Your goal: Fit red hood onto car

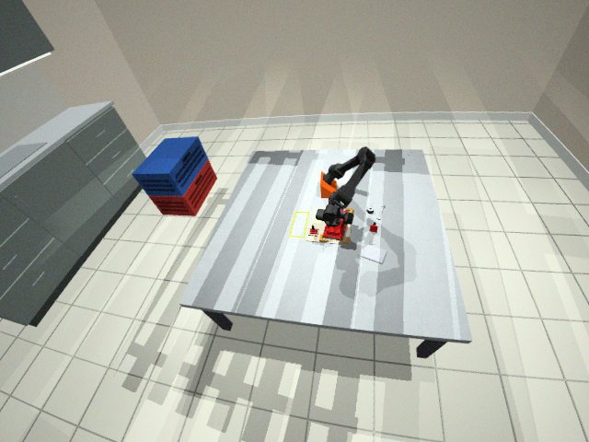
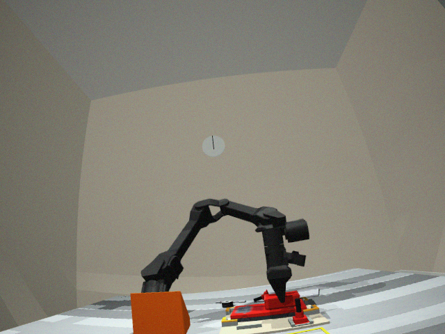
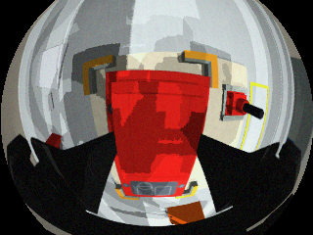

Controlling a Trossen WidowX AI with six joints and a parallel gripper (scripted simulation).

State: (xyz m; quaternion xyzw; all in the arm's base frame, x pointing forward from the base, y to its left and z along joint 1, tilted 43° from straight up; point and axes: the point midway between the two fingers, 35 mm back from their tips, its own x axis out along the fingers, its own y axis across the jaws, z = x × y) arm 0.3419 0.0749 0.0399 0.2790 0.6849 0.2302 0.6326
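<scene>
A black robot arm reaches from the upper middle of the table [image 1: 266,285] in the top view down to a toy car at the centre of the frame, and its gripper [image 2: 282,300] [image 3: 156,137] is closed on the sides of the red hood [image 1: 334,229] [image 2: 279,301] [image 3: 158,117]. In the exterior view the hood is at the lower right, over the rear part of the red chassis [image 2: 251,311], which sits in a pale jig [image 1: 329,241] [image 2: 259,329] [image 3: 222,124] with yellow corner brackets. The step in hand appears to be the seating of the hood: it looks lowered onto the deck, or very nearly so. The pegs and corner holes cannot be made out, so whether every peg has gone in cannot be told. The next move likely calls for a check that the hood lies level, then opening the fingers evenly and rising straight up, since a sideways brush could lift or shift it. The hood is a boxy, bright red shell with a broad flat roof; in the wrist view it fills the middle of the frame between the two dark fingers, patched with darker red shadow. A small red block with a black peg [image 1: 313,230] [image 2: 299,316] [image 3: 245,106] stands beside it, at the right of the wrist view.
</scene>
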